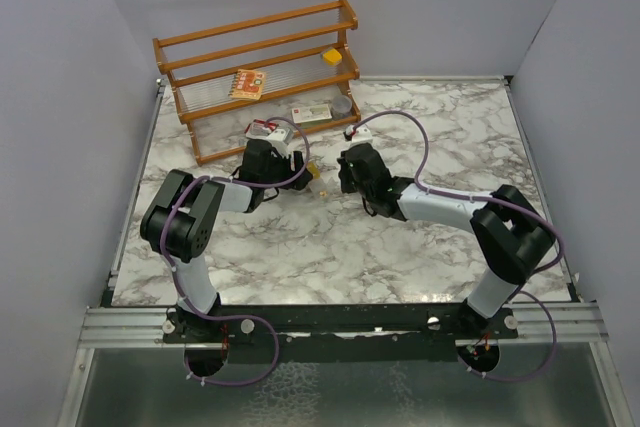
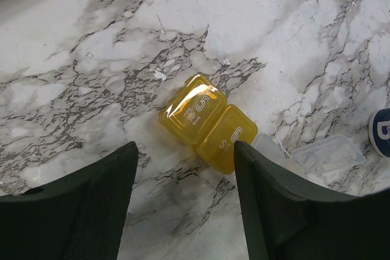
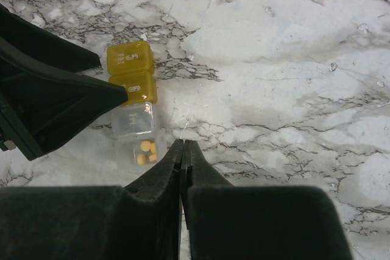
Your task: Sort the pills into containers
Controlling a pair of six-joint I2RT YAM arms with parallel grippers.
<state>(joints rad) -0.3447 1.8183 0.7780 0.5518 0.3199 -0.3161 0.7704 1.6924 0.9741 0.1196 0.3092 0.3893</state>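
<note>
Several tiny yellow pills (image 3: pixel 145 149) lie in an open clear compartment (image 3: pixel 129 153) just left of my right gripper's tips. My right gripper (image 3: pixel 183 144) is shut and empty, low over the marble; it also shows in the top view (image 1: pixel 342 179). Beyond the pills stand a shut clear box (image 3: pixel 134 120) and two yellow lidded boxes (image 3: pixel 131 74), marked 5 FRI (image 2: pixel 192 109) and 6 (image 2: pixel 230 139). My left gripper (image 2: pixel 186 158) is open, its jaws just short of the yellow boxes, holding nothing; it shows in the top view (image 1: pixel 297 169). The white-topped bottle and the clear vial do not show plainly.
A wooden rack (image 1: pixel 260 77) stands at the back left with a yellow cube (image 1: pixel 331 55), printed boxes (image 1: pixel 248 82) and a round grey tin (image 1: pixel 342 105). A blue round thing (image 2: pixel 381 132) sits at the right edge of the left wrist view. Grey walls enclose the marble table (image 1: pixel 440 137).
</note>
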